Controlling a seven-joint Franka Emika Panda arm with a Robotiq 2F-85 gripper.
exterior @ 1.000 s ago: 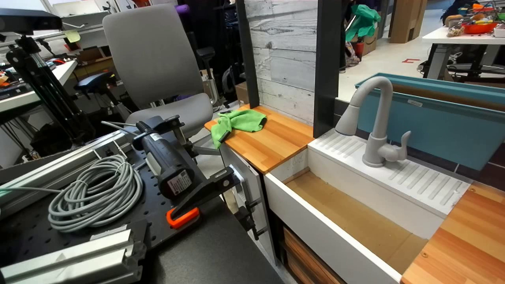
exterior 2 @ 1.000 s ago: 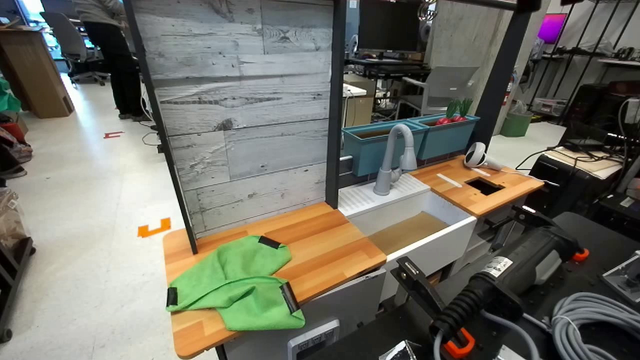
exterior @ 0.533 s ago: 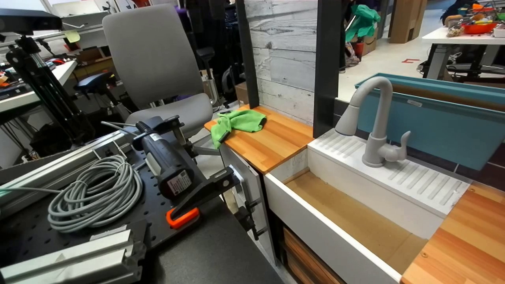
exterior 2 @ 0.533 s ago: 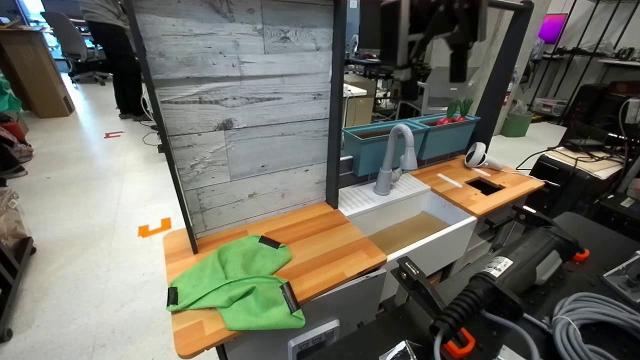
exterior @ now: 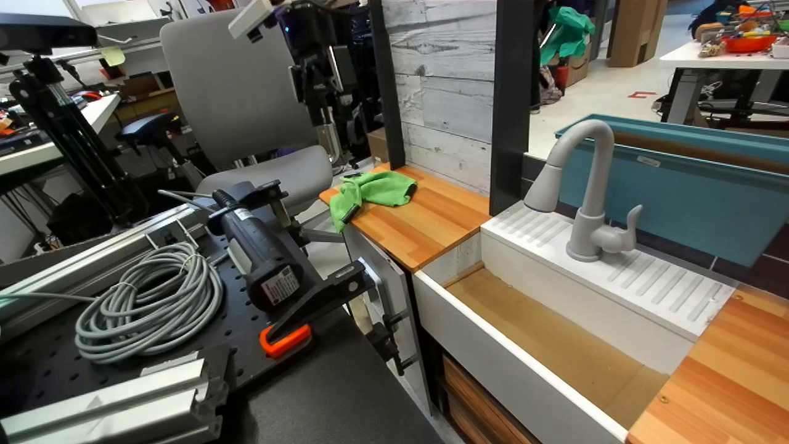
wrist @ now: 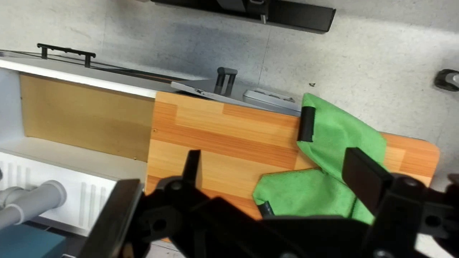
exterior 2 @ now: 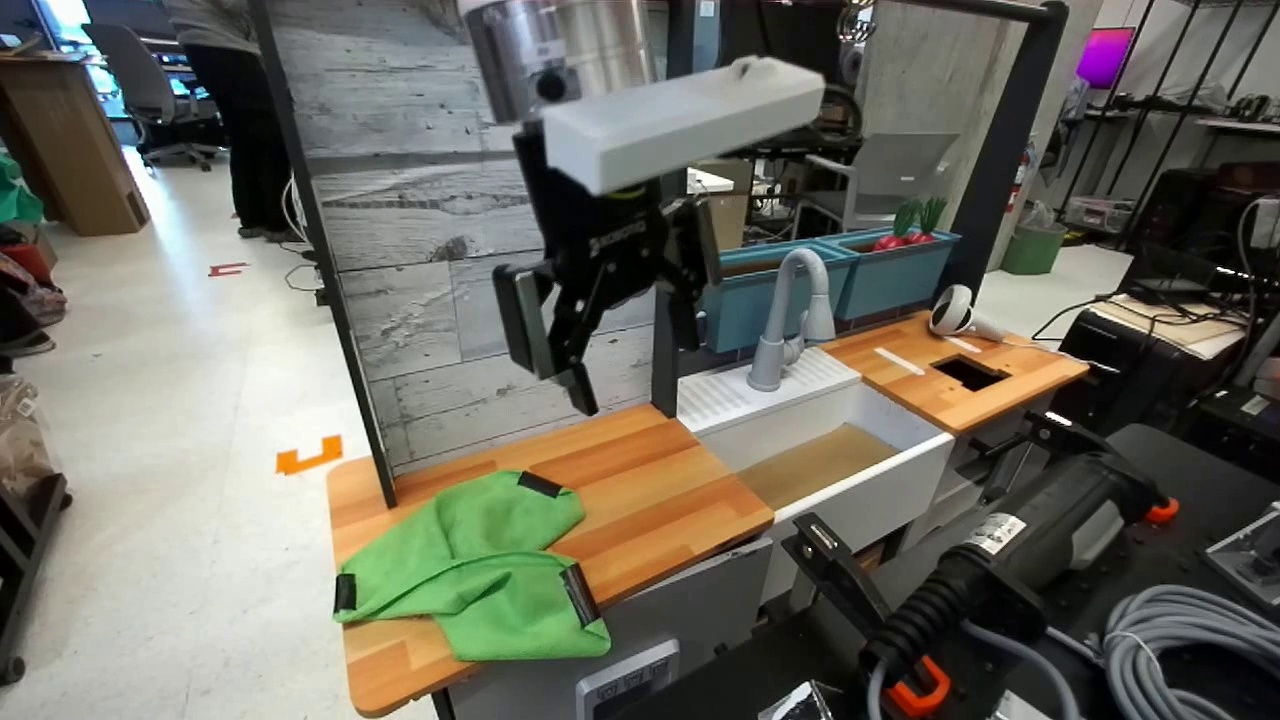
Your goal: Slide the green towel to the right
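One wide-spread, empty gripper (exterior 2: 634, 352) hangs above the counter (exterior 2: 655, 490): likely the approach step, next calling for descent to the towel (exterior 2: 465, 545).

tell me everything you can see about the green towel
The green towel looks like soft fabric with a fine texture. Three black strips show along its edges. It lies loosely folded and creased, one flap over another. It rests on the wooden counter, toward the end away from the sink, and one corner hangs past the counter's edge. Only the counter appears to touch it, and nothing grips it. Its underside is hidden.
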